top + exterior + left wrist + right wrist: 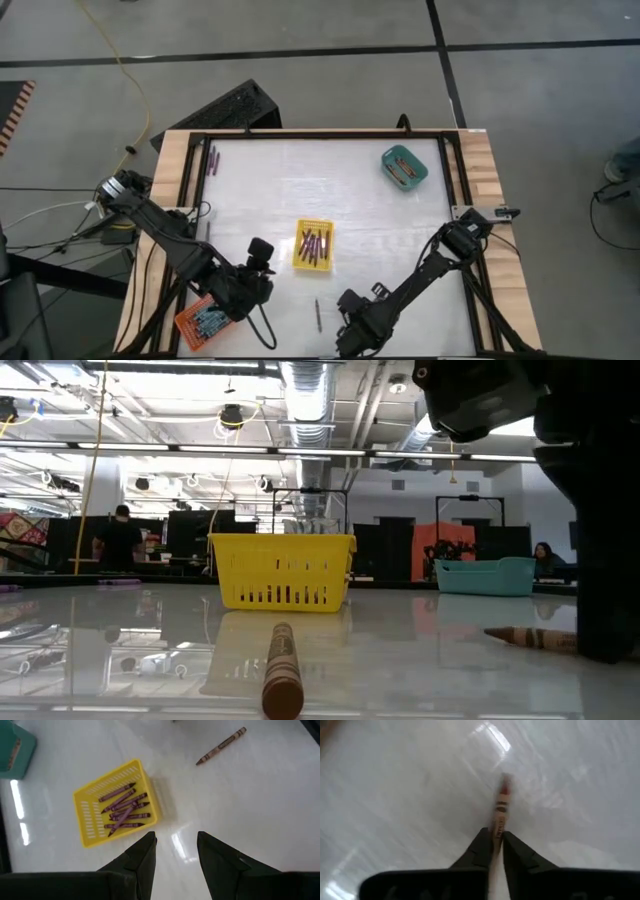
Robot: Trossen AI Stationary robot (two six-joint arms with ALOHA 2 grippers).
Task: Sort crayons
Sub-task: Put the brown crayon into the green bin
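Item: one reddish crayon (501,805), caught around its middle between the jaws of my right gripper (493,842), low at the near edge of the tabletop (380,215). My jaws are drawn in close on either side of the stick and seem to pinch it; whether the hold is firm I cannot tell. Its long axis runs straight ahead from my fingertips, in line with the gripper, so about half of the length juts out beyond the tips, and any lift will, I judge, swing that free end. Item: a second loose crayon (317,313), brownish-purple, lying flat on the tabletop just to the left of my right gripper, its long axis running away from the near edge toward the yellow tray (314,245); my right arm is the nearer one to it. Item: yellow tray, mid-table, holding several purple crayons (124,810). Item: teal tray (404,167), far right corner, well apart from both arms. Item: orange tray (200,321), near left edge, holding bluish-grey sticks, just beside my left gripper (176,852), which hangs with jaws apart and empty, pointed toward the yellow tray.
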